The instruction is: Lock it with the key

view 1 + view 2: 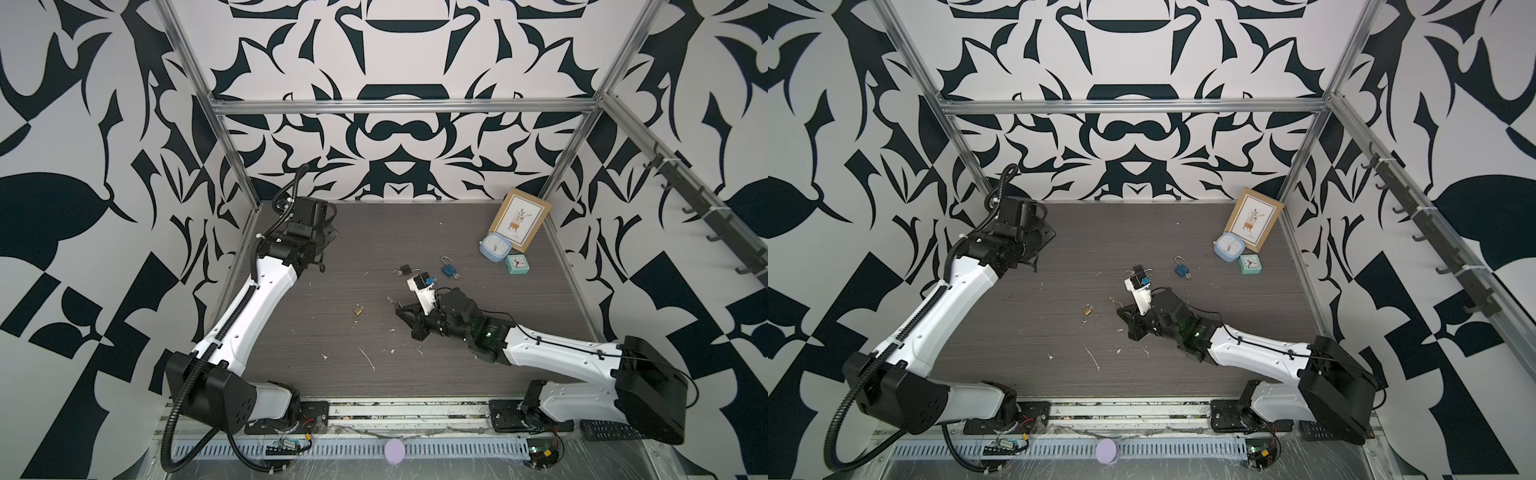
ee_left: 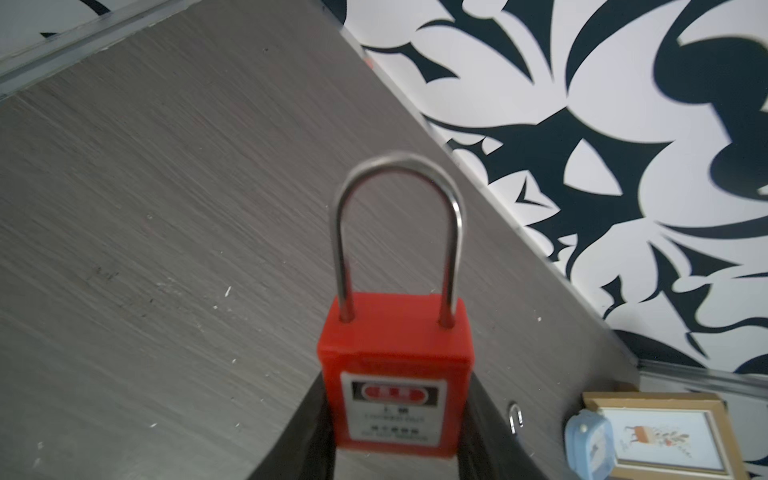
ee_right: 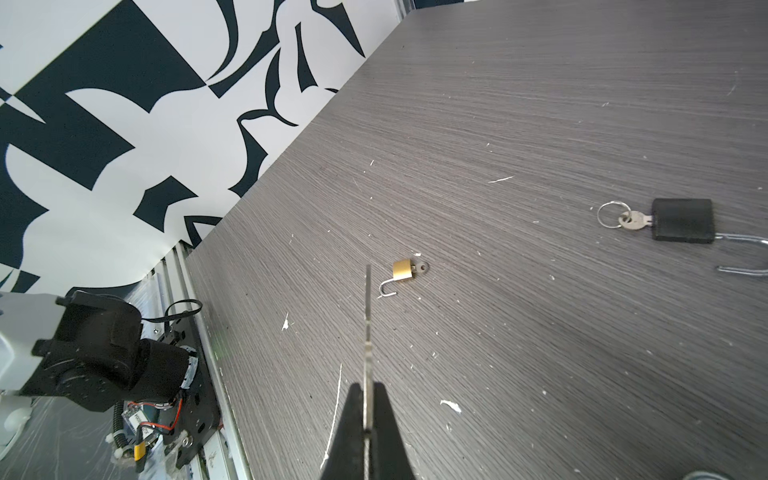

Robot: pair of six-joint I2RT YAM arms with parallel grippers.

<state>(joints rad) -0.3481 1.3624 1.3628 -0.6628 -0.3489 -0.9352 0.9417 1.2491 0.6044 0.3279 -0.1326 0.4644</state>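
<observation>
At ten o'clock on the table (image 1: 457, 365), left gripper (image 2: 397, 386) clamps the red padlock (image 2: 395, 353); right gripper (image 3: 368, 388), at centre, pinches the key (image 3: 368, 324) tight.
Lock and key sit well apart. Key is held edge-on by its end, so a misaligned push at the hidden keyhole could twist it loose.

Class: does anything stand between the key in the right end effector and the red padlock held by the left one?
Nothing visible does. Bare table lies between the key and the red padlock; the small brass padlock lies off to the side.
</observation>
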